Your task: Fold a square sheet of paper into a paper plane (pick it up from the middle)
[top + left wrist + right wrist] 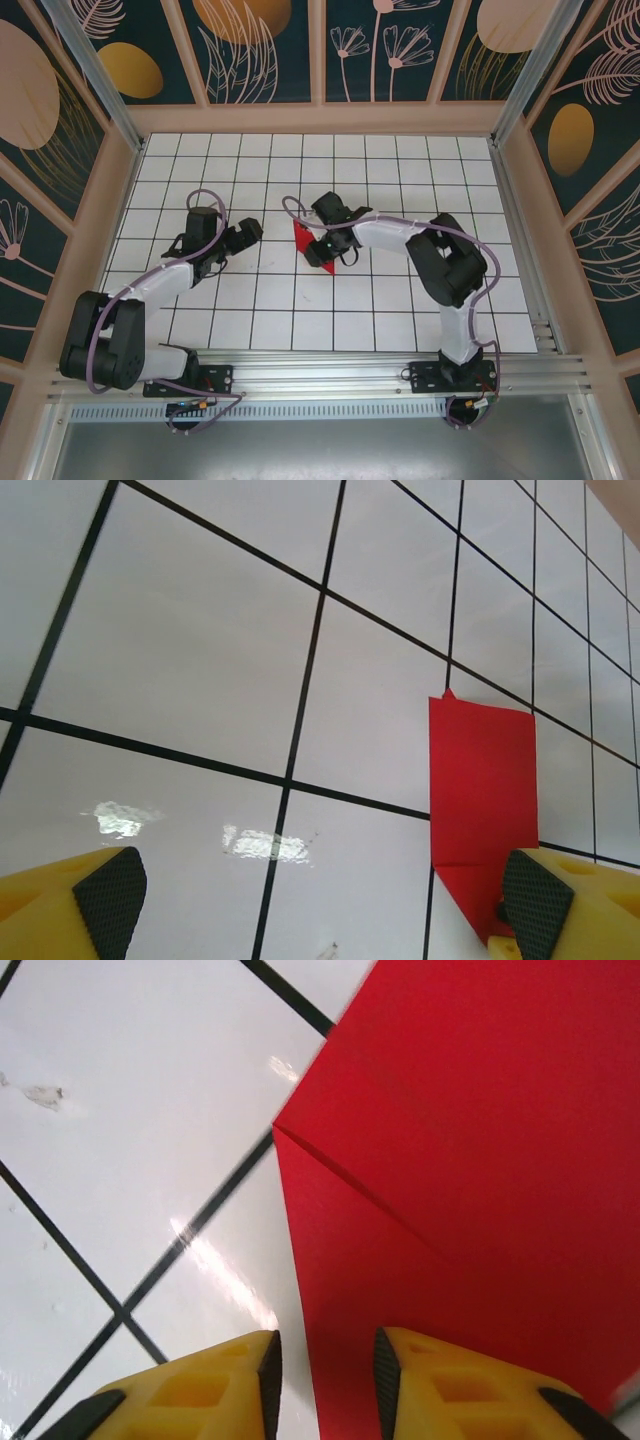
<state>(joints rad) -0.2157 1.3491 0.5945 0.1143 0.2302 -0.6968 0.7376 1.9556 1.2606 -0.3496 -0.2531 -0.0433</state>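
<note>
Lying flat near the middle of the gridded surface: square sheet of paper, bright red, count one, partly folded, with one flap edge running diagonally across it in the right wrist view. Right end effector, count one, sits low over the sheet's edge, jaws a narrow gap apart and straddling that edge. Nothing looks clamped, and the posture likely serves to pinch or press a fold. Left end effector, count one, hangs just beside the sheet, spread wide and empty, probably kept off so the paper lies undisturbed. Arms, count two.
</note>
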